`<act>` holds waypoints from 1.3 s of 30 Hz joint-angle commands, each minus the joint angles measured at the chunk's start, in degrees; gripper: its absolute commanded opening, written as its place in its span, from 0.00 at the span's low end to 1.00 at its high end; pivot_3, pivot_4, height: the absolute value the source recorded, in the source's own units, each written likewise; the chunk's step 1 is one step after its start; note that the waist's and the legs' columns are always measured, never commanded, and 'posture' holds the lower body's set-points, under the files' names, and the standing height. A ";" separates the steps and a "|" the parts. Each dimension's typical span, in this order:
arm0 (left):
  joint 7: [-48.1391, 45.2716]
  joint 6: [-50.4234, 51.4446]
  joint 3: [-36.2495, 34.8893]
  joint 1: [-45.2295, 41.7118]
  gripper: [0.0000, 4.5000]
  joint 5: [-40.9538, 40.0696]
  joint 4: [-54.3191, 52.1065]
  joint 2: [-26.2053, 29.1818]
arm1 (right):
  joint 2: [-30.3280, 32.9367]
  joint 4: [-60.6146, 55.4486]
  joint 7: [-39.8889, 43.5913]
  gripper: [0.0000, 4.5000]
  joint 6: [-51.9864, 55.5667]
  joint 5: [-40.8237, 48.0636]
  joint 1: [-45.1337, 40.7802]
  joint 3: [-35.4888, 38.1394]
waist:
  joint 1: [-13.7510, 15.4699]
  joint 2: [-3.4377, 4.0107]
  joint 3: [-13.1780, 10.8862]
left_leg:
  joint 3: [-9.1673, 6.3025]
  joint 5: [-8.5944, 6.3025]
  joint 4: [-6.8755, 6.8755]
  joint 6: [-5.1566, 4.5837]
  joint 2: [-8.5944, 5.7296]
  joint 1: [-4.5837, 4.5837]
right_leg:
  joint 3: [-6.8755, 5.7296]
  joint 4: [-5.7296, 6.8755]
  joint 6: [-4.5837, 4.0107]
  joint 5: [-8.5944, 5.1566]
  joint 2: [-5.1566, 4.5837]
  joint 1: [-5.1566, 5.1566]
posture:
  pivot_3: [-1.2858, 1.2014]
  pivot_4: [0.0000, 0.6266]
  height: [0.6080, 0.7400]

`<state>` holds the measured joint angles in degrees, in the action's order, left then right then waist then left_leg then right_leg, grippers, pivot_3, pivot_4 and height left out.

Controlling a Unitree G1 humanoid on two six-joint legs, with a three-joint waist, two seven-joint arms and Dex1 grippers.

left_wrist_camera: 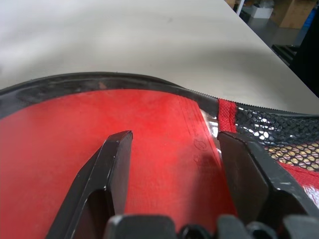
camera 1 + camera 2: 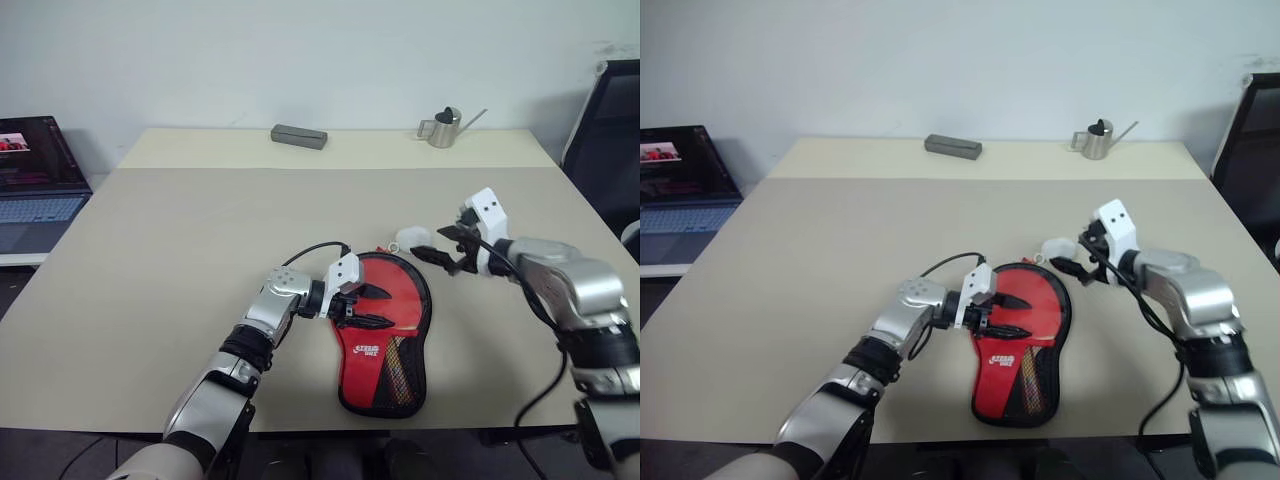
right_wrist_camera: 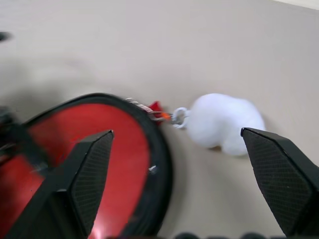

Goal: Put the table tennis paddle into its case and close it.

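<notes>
A broad beige tabletop (image 2: 180,260) is seen carrying the soft, paddle-shaped red-and-black zip case (image 2: 385,345) near its front edge, with the round red rubber blade of the table tennis paddle (image 1: 149,134) lying inside its black zipper rim. The left pincer (image 2: 362,307) is held released over the blade, its black fingers (image 1: 107,174) spread above the red rubber. The right pincer (image 2: 443,247) is held wide open above a small white fluffy charm (image 3: 224,122) ringed to the case's zip.

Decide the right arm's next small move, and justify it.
Probably ease the right gripper, jaws wide open, onto the fluffy white pom-pom zipper pull and close: it lies on the table beside the red paddle-shaped case, which the left gripper steadies.
</notes>
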<state>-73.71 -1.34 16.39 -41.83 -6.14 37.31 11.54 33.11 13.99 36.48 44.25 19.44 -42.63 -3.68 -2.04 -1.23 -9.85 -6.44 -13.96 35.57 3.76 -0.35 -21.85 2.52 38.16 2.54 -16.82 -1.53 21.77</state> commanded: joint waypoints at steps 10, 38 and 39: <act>1.41 2.97 0.18 4.08 0.66 0.14 -4.33 0.76 | -12.10 40.35 -4.14 1.00 -22.07 -9.79 -17.51 1.47 | -0.50 0.04 0.02 | -0.01 -0.06 0.14 -0.10 0.02 -0.05 | 0.00 0.07 -0.03 0.01 0.00 0.02 | 0.52 0.24 1.00; 3.69 3.06 -1.16 3.74 0.66 1.68 5.46 2.99 | -15.32 35.25 -5.90 0.12 -22.13 -12.78 -10.97 3.94 | -1.25 0.42 0.26 | 0.01 -0.05 0.48 -0.12 0.01 0.32 | 0.11 0.85 -0.09 -0.04 0.05 -0.10 | 0.52 0.24 1.00; 3.43 2.95 -0.95 3.95 0.66 1.86 5.48 3.08 | -15.28 34.14 -6.13 0.12 -21.64 -12.78 -10.36 3.96 | -1.29 0.47 0.29 | 0.02 -0.05 0.48 -0.12 0.01 0.37 | 0.12 0.86 -0.09 -0.04 0.05 -0.14 | 0.52 0.24 1.00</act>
<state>-70.20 0.60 14.27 -40.60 -6.40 38.81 13.50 17.53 50.97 30.93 21.54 6.28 -53.71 -0.94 -3.32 -0.76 -9.57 -6.42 -14.02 36.04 3.64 -0.34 -21.42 2.65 39.01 2.45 -16.87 -1.47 21.57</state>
